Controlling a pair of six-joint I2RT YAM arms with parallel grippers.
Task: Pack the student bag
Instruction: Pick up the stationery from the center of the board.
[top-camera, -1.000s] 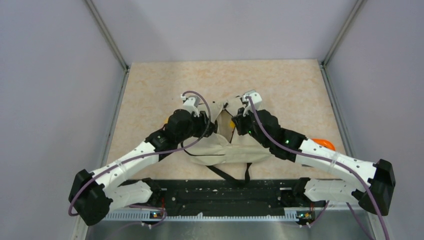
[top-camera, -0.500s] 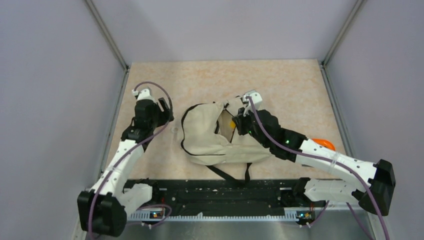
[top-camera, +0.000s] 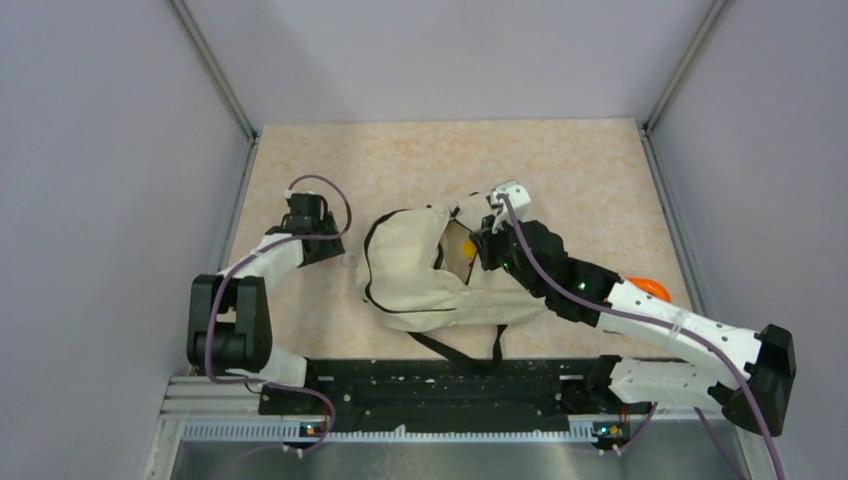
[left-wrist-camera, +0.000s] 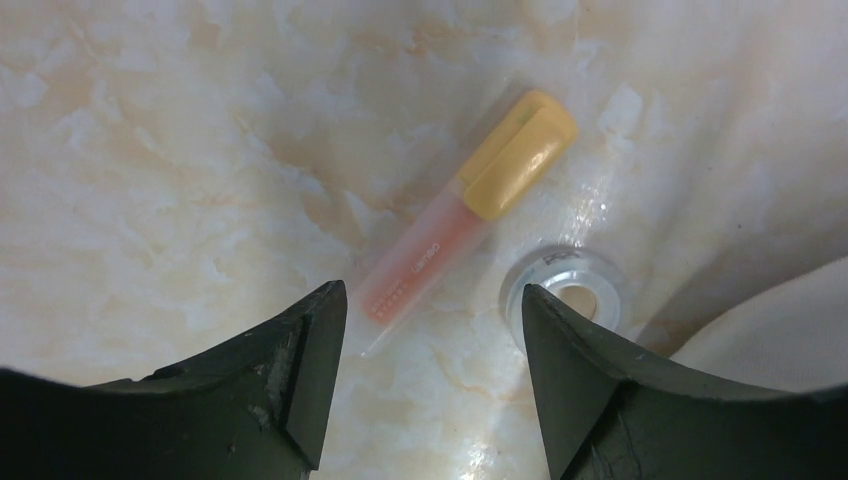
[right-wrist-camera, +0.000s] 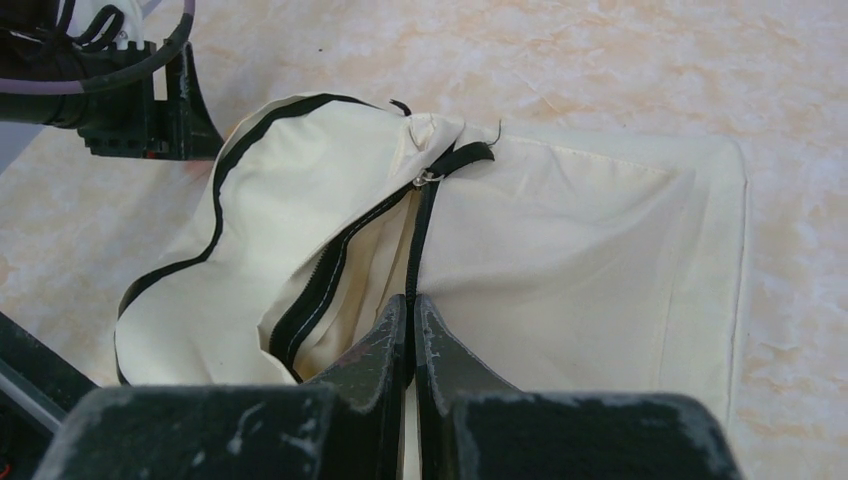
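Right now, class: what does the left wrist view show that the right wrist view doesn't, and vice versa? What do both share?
Left wrist only: a yellow-capped tube and a clear ring under the open left gripper. Right wrist only: the right gripper shut on the student bag at its zipper. Both: bag fabric and the table.

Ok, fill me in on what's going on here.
The right arm has its jaws shut on the zipper edge of the cream bag, holding its mouth open on the table. The left arm hovers left of the bag, jaws open and empty, above a yellow-capped pink tube lying beside a small clear ring. Neither is packed yet.
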